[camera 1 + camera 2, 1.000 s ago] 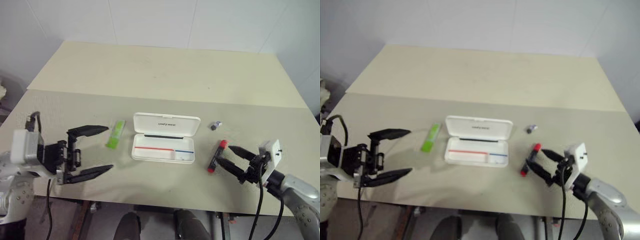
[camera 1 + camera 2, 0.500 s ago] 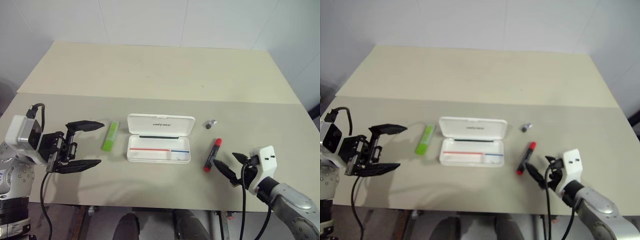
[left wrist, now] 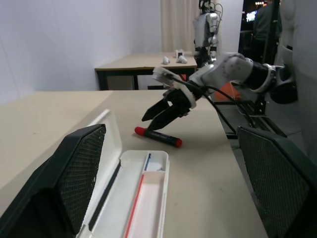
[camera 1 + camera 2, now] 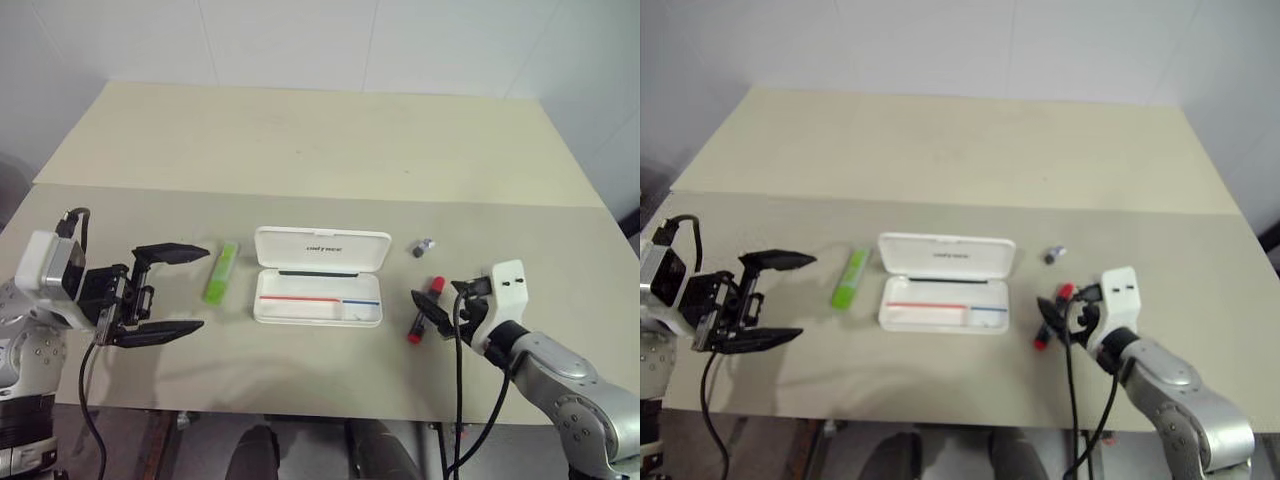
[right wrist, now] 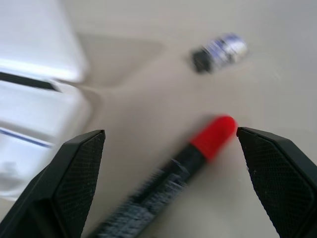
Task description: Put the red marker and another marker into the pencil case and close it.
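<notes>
— Where is the red marker (image 4: 425, 309)?

— On the pale table (image 4: 300, 150), right of the pencil case (image 4: 318, 291). It is a short thick stick, black barrel, glossy red cap at the far end and a red tail at the near end. The right gripper (image 4: 437, 311) stands over it, black fingers spread wide, one to each side, holding nothing.

— Any writing?

— Small dark lettering on the case lid, too small to read. The case is white hard plastic with rounded corners, open, lid standing up, tilted back; a red and a blue stripe run along the tray inside.

— And the other marker?

— The light green marker (image 4: 221, 271), chunky and matte, lies just left of the case. The left gripper (image 4: 170, 289) hangs left of it, jaws wide, empty. A small grey-black bit (image 4: 423, 247) lies beyond the red cap.
</notes>
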### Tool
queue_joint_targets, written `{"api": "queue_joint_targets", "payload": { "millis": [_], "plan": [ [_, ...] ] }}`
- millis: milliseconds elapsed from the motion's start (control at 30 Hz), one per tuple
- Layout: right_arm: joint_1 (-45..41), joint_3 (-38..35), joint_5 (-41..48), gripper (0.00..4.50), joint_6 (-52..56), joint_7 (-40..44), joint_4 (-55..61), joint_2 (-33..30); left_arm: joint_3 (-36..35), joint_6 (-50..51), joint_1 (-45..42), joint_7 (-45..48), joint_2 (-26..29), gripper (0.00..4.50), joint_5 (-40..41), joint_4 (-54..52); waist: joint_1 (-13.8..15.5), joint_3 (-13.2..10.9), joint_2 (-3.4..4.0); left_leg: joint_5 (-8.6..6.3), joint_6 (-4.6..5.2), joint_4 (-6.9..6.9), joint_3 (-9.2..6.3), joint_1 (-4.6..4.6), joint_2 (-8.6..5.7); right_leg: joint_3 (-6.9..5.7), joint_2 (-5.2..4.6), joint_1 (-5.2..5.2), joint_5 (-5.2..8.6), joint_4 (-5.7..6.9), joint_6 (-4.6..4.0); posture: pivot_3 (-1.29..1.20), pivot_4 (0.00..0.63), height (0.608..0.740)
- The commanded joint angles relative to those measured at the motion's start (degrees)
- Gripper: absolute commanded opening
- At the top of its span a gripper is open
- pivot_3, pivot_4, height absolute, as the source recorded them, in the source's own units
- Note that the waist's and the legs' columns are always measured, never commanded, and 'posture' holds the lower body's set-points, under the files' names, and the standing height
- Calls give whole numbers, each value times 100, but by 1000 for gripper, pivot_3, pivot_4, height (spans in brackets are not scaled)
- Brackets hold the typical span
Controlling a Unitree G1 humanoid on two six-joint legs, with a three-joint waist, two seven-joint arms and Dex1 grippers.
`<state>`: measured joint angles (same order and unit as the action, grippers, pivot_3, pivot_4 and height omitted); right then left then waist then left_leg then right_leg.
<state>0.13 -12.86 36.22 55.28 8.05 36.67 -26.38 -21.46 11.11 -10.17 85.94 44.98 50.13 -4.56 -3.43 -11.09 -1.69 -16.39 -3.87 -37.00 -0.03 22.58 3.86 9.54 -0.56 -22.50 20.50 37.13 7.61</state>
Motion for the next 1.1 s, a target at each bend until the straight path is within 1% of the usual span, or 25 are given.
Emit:
{"api": "queue_joint_targets", "payload": {
  "millis": [33,233,467,500,533,567,633,767,833,867,900,1100],
  "plan": [
    [-127,137,-170,4500,251,-144,-10,-67,-213,-90,144,66,-18,4486,62,-341,-10,0,0,0,0,0,0,0,1,0,1,-2,0,1,-1,0,150,740],
    [-267,267,-398,4500,710,-334,-99,-26,-255,-83,302,-142,-98,4486,66,-619,-9,0,0,0,0,-7,6,-2,0,5,0,0,0,8,-1,0,150,740],
    [-581,340,-586,4500,1517,-402,-383,-25,-292,-105,340,-218,-174,4486,70,-695,-20,22,-35,0,1,-11,7,-16,0,6,1,6,1,20,-2,0,150,740],
    [-644,324,-615,4115,1685,-449,-426,-3,-297,-112,345,-233,-181,4500,63,-708,-20,27,-43,0,1,-11,7,-16,0,6,1,7,1,21,-2,0,150,740],
    [-685,308,-655,3936,1820,-494,-434,1,-298,-114,349,-249,-186,4500,58,-721,-21,29,-47,0,1,-12,7,-18,0,6,1,8,1,22,-2,0,150,740],
    [-720,298,-658,3625,1967,-491,-423,-4,-300,-118,352,-255,-189,4500,53,-720,-22,32,-51,1,1,-12,7,-19,-1,6,1,8,1,22,-3,0,150,740],
    [-746,298,-687,2906,2101,-454,-377,-25,-301,-132,361,-272,-196,4500,43,-730,-23,34,-55,1,1,-12,7,-19,0,6,1,9,1,22,-3,0,150,740],
    [-806,280,-693,1675,2170,-301,-354,-130,-277,-175,355,-290,-213,4500,15,-711,8,44,-71,1,1,-10,6,-19,0,5,0,9,3,20,-5,0,150,740],
    [-855,248,-709,965,2075,-193,-383,-207,-257,-196,324,-286,-215,4500,8,-667,15,45,-73,1,1,-11,7,-18,-2,5,-3,11,2,16,-4,0,150,740],
    [-883,225,-713,704,2014,-124,-407,-255,-245,-207,304,-282,-217,4500,3,-640,16,45,-73,1,1,-11,7,-18,-3,6,-4,12,2,15,-4,0,150,740],
    [-907,194,-709,608,1913,-30,-436,-306,-233,-216,286,-274,-218,4500,-1,-612,17,45,-73,0,1,-11,8,-18,-3,6,-5,13,2,13,-3,0,150,740],
    [-1117,48,-543,608,1580,548,-421,-612,-167,-257,142,-179,-241,4500,-30,-385,10,38,-61,1,1,-11,10,-16,-4,7,-4,11,0,11,-1,0,150,740]
  ]
}}
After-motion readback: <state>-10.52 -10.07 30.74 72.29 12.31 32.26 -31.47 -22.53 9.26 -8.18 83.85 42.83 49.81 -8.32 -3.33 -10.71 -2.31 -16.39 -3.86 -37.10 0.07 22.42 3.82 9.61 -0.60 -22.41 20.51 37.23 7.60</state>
